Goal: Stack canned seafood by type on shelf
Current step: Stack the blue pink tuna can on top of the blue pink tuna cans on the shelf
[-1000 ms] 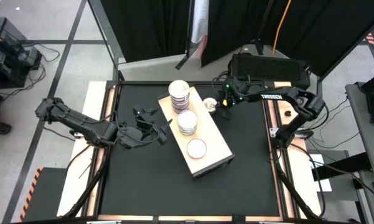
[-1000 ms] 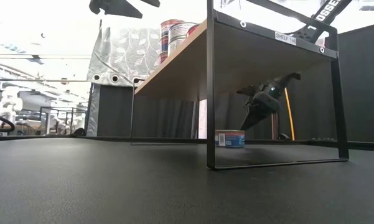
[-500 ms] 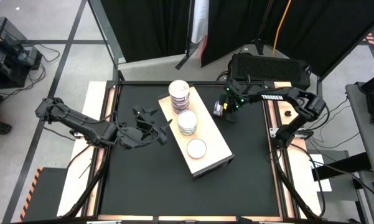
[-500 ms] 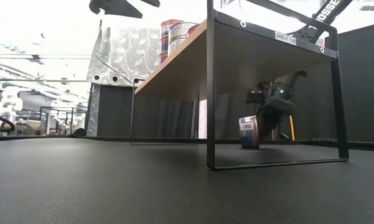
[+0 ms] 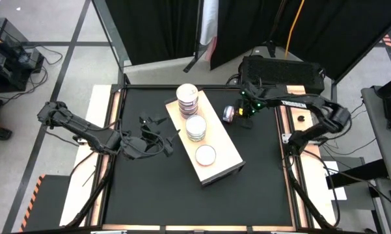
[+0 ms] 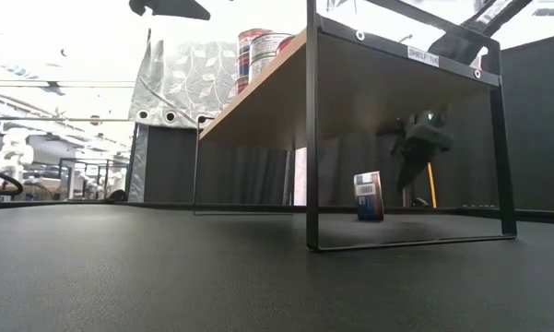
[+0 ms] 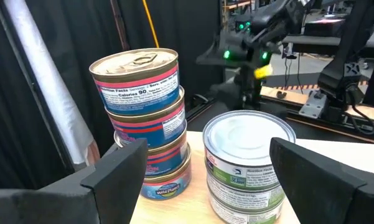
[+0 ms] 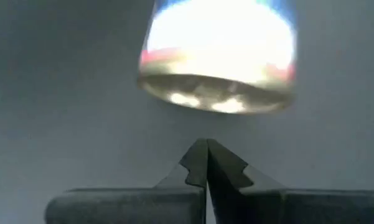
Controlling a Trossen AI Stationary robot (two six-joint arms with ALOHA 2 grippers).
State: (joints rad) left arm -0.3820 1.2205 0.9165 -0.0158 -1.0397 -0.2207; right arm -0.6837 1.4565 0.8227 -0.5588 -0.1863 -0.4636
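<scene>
The shelf (image 5: 218, 162) is a pale wood board on a black frame. On it stand a tall stack of pink-labelled cans (image 7: 143, 118), a shorter green-labelled stack (image 7: 249, 162) and one single can (image 5: 205, 155). Another can (image 5: 228, 114) stands on its edge on the black table, right of the shelf's far end (image 6: 369, 195). My right gripper (image 5: 241, 116) is shut, slants down just right of that can and is apart from it (image 8: 206, 149). My left gripper (image 5: 164, 138) hovers open at the shelf's left side, level with the stacks (image 7: 205, 168).
The shelf's black frame legs (image 6: 312, 138) stand on the table, with open space under the board. Black curtains (image 5: 162, 26) hang behind the far edge. Bare black tabletop (image 5: 182, 201) lies at the near side.
My right gripper, shut, has tipped the can on the table from lying flat up onto its edge. It has then drawn back up and toward the table's right edge, clear of the can. The can stays standing on its edge.
</scene>
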